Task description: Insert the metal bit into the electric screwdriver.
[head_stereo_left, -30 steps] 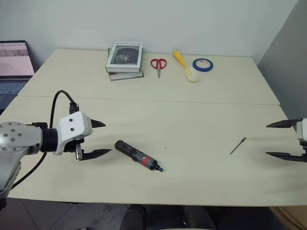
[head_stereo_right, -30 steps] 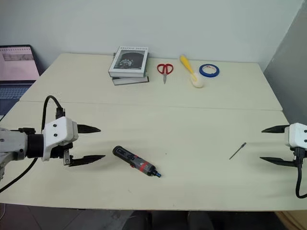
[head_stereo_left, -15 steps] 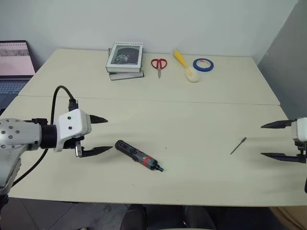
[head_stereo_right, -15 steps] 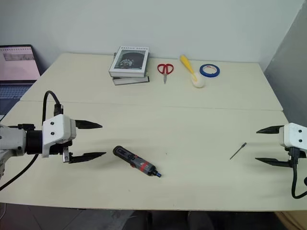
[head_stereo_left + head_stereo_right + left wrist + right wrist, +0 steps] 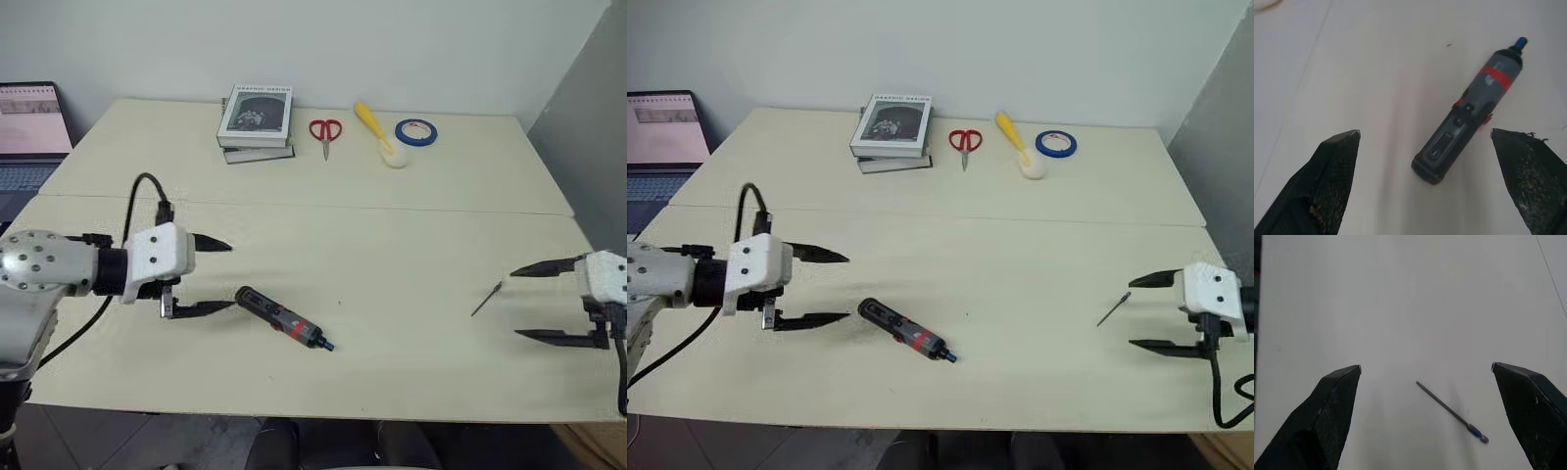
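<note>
The electric screwdriver [image 5: 282, 319], dark with a red band and a blue tip, lies flat on the cream table [image 5: 392, 245], tip toward the near right. My left gripper [image 5: 224, 275] hovers open just left of its butt end; the left wrist view has the screwdriver [image 5: 1469, 110] lying between and beyond the spread fingers. The metal bit [image 5: 486, 298], a thin dark rod, lies on the table's right side. My right gripper [image 5: 519, 304] stands open just right of it, with the bit [image 5: 1449, 412] between the fingers in the right wrist view.
Along the far edge sit stacked books [image 5: 255, 122], red scissors [image 5: 324, 132], a yellow-handled tool [image 5: 376, 134] and a blue tape roll [image 5: 415, 131]. A laptop [image 5: 29, 132] stands off the table's left. A seam [image 5: 392, 208] crosses the table.
My right gripper has moved left toward the metal bit. My left gripper has shifted slightly right toward the screwdriver and rolled a little. Both stay open.
</note>
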Controlling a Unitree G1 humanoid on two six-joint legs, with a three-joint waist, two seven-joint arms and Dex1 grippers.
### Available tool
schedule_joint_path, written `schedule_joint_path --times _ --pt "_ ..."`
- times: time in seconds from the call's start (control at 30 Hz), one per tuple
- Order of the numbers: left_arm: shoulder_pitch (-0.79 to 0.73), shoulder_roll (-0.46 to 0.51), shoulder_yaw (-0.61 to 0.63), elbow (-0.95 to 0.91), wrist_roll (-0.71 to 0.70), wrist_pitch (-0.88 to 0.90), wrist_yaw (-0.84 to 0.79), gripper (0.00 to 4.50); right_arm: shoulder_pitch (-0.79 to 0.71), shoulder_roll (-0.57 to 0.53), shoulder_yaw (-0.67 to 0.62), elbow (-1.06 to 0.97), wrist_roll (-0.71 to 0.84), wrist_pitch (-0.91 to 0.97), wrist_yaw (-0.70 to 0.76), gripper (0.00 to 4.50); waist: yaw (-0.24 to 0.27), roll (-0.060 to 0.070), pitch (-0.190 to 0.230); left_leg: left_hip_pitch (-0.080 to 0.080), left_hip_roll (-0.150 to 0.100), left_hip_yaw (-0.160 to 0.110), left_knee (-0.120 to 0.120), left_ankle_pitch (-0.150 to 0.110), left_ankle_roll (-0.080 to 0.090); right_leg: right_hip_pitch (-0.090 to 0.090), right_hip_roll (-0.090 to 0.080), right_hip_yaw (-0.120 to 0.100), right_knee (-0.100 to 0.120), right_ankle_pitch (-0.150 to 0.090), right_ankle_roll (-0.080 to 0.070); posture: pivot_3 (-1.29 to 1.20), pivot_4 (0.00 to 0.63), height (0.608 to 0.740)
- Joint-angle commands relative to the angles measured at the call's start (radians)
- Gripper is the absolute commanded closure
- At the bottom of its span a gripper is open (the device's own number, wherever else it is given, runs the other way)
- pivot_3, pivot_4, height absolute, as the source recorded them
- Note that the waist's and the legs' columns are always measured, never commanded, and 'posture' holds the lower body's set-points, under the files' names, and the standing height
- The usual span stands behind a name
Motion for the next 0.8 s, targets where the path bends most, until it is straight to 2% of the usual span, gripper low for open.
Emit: schedule_joint_path --times 0.03,0.17,0.3,0.43,0.53,0.8 --pt "-0.062 0.016 -0.113 -0.063 0.032 -0.040 -0.088 0.03 0.000 0.004 -0.059 -0.205 0.088 0.160 -0.107 0.00 0.000 0.000 0.000 0.000 0.000 0.000 0.000 0.000 0.000 0.000 0.000 0.000 0.000 0.000 0.000 0.00 0.150 0.740" --pt "-0.137 -0.020 -0.237 -0.069 0.103 -0.090 -0.136 0.03 0.027 -0.010 -0.049 -0.367 0.100 0.315 -0.210 0.00 0.003 -0.001 0.000 0.000 0.000 0.000 0.001 0.000 0.000 0.000 0.000 0.000 0.000 0.000 0.000 0.00 0.150 0.740" --pt "-0.205 -0.077 -0.333 -0.059 0.171 -0.153 -0.158 0.03 0.051 -0.011 -0.076 -0.452 0.156 0.436 -0.244 0.00 0.004 -0.001 -0.001 -0.001 0.000 -0.001 0.001 0.000 0.000 0.000 0.000 0.000 0.000 0.000 0.000 0.00 0.150 0.740" --pt "-0.281 -0.158 -0.440 -0.068 0.228 -0.124 -0.169 0.03 0.108 -0.041 -0.143 -0.499 0.156 0.530 -0.225 0.00 0.005 -0.002 -0.001 -0.002 0.000 -0.001 0.001 0.000 0.000 0.000 0.000 0.000 0.000 0.000 0.000 0.00 0.150 0.740" --pt "-0.326 -0.206 -0.517 -0.039 0.327 -0.155 -0.163 0.03 0.152 -0.056 -0.187 -0.537 0.161 0.576 -0.200 0.00 0.005 -0.002 -0.001 -0.002 -0.001 -0.001 0.002 0.000 0.000 0.000 0.001 0.000 0.000 0.000 0.000 0.00 0.150 0.740" --pt "-0.424 -0.323 -0.652 0.052 0.506 -0.194 -0.149 0.03 0.169 -0.062 -0.212 -0.564 0.178 0.626 -0.179 0.00 0.004 -0.003 -0.002 -0.001 -0.001 -0.002 0.003 0.000 0.000 0.001 0.001 0.001 0.000 0.001 0.002 0.00 0.150 0.740"
